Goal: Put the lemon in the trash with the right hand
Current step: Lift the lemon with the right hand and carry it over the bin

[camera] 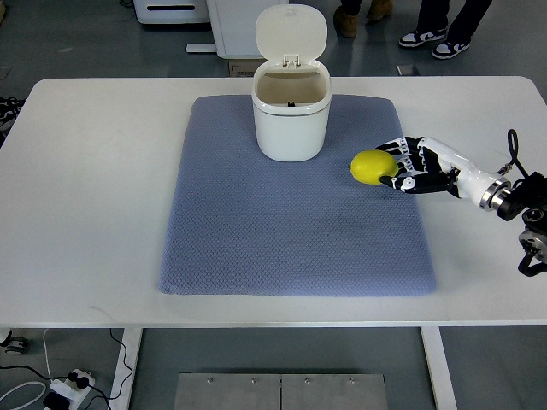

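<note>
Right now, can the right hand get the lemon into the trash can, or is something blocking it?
Probably yes. The right hand is closed around the lemon, the trash can stands close by with its lid up, and nothing lies on the mat between them.

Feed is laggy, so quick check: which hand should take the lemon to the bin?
Right. The right hand already holds the lemon just above the mat, beside the open bin. No left hand is in view.
</note>
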You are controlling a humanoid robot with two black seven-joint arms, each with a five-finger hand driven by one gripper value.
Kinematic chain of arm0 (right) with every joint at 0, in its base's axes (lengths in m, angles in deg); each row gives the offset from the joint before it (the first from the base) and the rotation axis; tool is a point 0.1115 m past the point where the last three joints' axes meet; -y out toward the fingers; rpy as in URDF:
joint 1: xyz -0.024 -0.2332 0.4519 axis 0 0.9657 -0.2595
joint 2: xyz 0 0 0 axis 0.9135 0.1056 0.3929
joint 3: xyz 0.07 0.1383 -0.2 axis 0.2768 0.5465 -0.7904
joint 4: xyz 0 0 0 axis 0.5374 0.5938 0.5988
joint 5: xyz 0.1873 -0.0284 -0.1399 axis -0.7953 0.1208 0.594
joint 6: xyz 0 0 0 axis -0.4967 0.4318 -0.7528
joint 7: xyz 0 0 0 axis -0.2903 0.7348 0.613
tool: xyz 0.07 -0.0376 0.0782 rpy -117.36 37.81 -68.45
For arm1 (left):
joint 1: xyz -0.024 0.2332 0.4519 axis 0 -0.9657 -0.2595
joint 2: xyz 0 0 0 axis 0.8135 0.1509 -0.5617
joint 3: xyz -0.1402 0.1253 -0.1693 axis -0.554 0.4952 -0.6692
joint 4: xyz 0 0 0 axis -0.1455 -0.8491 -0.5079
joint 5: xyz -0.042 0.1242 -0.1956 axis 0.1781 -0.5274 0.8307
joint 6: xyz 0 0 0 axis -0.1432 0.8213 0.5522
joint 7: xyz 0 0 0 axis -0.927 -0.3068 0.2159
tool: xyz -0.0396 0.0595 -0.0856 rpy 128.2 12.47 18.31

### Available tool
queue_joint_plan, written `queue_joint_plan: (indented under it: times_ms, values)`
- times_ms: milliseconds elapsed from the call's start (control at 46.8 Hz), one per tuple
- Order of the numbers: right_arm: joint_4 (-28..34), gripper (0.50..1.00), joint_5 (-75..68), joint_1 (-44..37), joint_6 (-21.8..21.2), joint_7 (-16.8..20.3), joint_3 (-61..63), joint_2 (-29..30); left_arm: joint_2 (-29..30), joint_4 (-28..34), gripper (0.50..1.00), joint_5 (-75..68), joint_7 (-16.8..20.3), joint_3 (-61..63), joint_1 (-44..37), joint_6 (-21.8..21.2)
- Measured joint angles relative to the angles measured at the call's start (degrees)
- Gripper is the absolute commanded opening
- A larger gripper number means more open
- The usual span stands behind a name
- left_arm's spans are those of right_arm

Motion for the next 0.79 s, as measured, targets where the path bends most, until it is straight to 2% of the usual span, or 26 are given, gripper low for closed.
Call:
queue_joint_plan:
  times_ms: [278,428,791]
  values:
    - [0.2,0.5,-2.1,-5.7,-0.3,0.6,-0.1,-3.0,0.0,0.0,1.0,0.0,0.0,0.0,0.0,0.0]
    - [0.2,0.5,-2.4,-9.8,-0.5,2.3,-1.6,-4.0,0.0,0.0,1.0,0.0,0.0,0.0,0.0,0.0]
    - [0.1,0.5,-11.0,-25.7,0.1,6.0,-15.6,-3.5,0.0,0.0,1.0,0.0,0.0,0.0,0.0,0.0]
